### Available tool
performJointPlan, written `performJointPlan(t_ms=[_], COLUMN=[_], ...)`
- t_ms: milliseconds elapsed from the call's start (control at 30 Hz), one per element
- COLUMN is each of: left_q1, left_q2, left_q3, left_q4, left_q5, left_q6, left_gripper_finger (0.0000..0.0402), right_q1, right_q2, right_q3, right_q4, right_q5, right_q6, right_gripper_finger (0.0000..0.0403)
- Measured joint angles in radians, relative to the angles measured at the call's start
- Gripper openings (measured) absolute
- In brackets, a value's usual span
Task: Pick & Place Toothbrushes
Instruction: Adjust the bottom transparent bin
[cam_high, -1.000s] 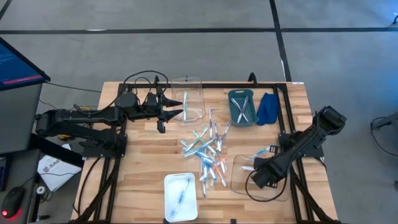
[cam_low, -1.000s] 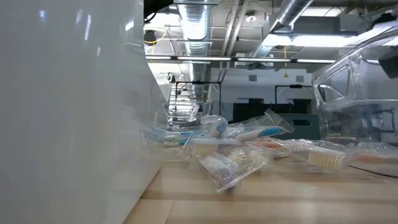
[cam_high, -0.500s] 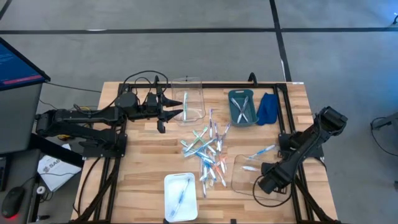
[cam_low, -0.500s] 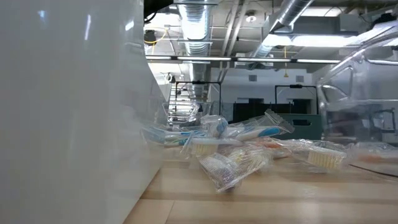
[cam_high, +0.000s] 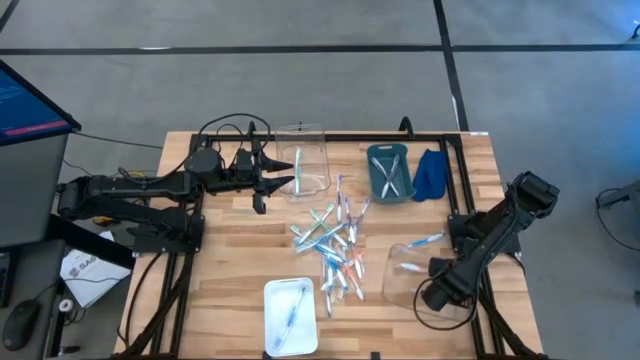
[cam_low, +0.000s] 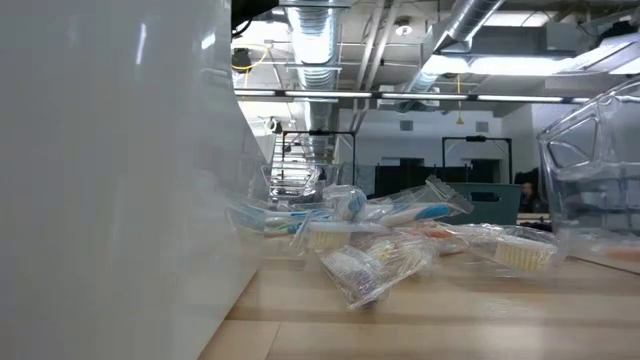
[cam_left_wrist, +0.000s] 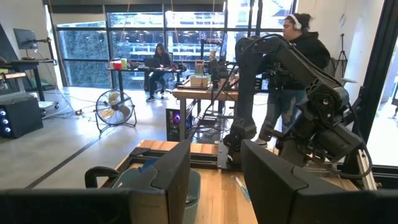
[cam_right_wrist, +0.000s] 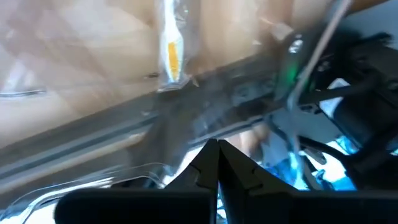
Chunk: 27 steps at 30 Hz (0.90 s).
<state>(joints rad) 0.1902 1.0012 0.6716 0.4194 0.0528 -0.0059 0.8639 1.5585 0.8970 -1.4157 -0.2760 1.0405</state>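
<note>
A loose pile of wrapped toothbrushes (cam_high: 335, 245) lies mid-table, also seen in the low view (cam_low: 385, 240). A clear container (cam_high: 425, 280) at the near right holds two toothbrushes (cam_high: 408, 268). My right gripper (cam_high: 437, 292) points steeply down over its right part and is shut on it. My left gripper (cam_high: 272, 181) hovers level and open at the far left, beside a clear tray (cam_high: 306, 170); nothing is between its fingers (cam_left_wrist: 214, 180). My right gripper is shut on the clear container at its right rim (cam_right_wrist: 186, 163), coming from above and slanting down. The shut fingers (cam_right_wrist: 205, 163) hide the exact place of contact. In the low view the container (cam_low: 600, 170) stands tilted, one side raised off the wood.
A white tray (cam_high: 290, 318) with one toothbrush stands at the near edge; its wall (cam_low: 100, 180) fills the low view's left. At the far right are a teal bin (cam_high: 390, 172) holding toothbrushes and a blue cloth (cam_high: 431, 173). People are in the room beyond (cam_left_wrist: 298, 37).
My right gripper has moved toward the table's right edge, staying shut and tipping steeper. The clear container has gone with it, sliding right and tilting, with its toothbrushes still inside.
</note>
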Motion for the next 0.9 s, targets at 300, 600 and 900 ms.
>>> performJointPlan(t_ms=[300,600,900], left_q1=[0.0,0.0,0.0], left_q2=[0.0,0.0,0.0], left_q3=[0.0,0.0,0.0], left_q4=[0.0,0.0,0.0], left_q5=[0.0,0.0,0.0], left_q6=[0.0,0.0,0.0], left_gripper_finger=[0.0135,0.0135,0.0135], right_q1=[-0.001,0.001,-0.109], right_q2=[-0.033,-0.217,-0.119], right_q3=[0.103,0.15,0.148], right_q4=[0.021,0.292,0.347], right_q5=[0.301,0.6,0.676], right_q6=[-0.001,0.005,-0.123], right_gripper_finger=[0.0,0.0,0.0])
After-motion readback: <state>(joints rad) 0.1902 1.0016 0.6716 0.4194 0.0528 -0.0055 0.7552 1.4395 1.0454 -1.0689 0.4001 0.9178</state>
